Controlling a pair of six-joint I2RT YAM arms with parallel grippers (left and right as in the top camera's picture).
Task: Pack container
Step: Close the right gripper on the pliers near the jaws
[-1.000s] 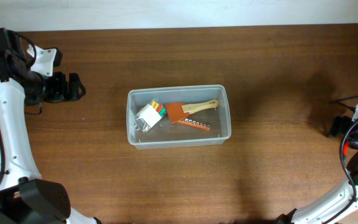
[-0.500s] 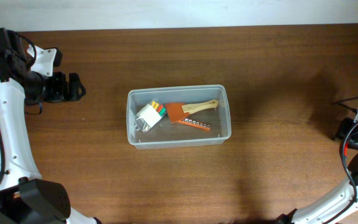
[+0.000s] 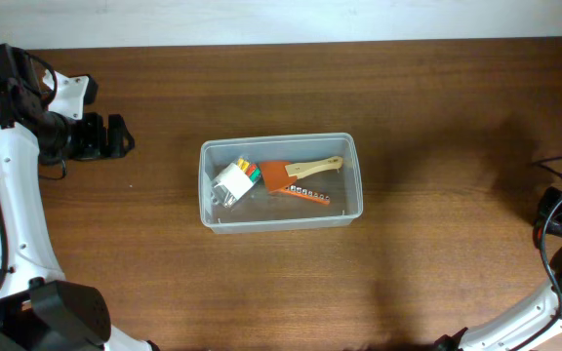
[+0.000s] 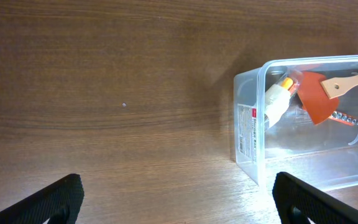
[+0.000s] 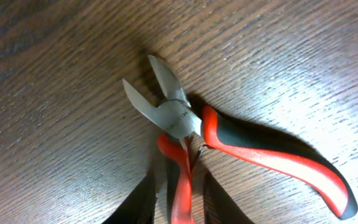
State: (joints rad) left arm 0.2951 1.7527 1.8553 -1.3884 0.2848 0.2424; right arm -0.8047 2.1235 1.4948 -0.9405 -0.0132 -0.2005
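At the far left of the table [image 3: 437,88] we are seeing the left gripper [image 3: 115,136] hovering well apart from the container [image 3: 206,195]. In its wrist view its 2 fingers [image 4: 48,199] are standing wide apart with nothing between them. Moving right, the container is sitting upright and uncovered near the middle of the table. Inside it 3 things are lying close together: a white block with coloured tips [image 3: 230,181] at the left end, an orange scraper with a wooden handle [image 3: 296,172] beside it, and an orange strip of small metal bits [image 3: 305,194] just below the scraper. At the far right, the right gripper [image 5: 180,196] is hanging over red-and-black side cutters [image 5: 179,118], which are lying flat on the wood with their blades parted. Its 2 dark fingers [image 5: 138,199] are standing close on either side of the nearer red handle, and we are not managing to tell whether they are pressing on it.
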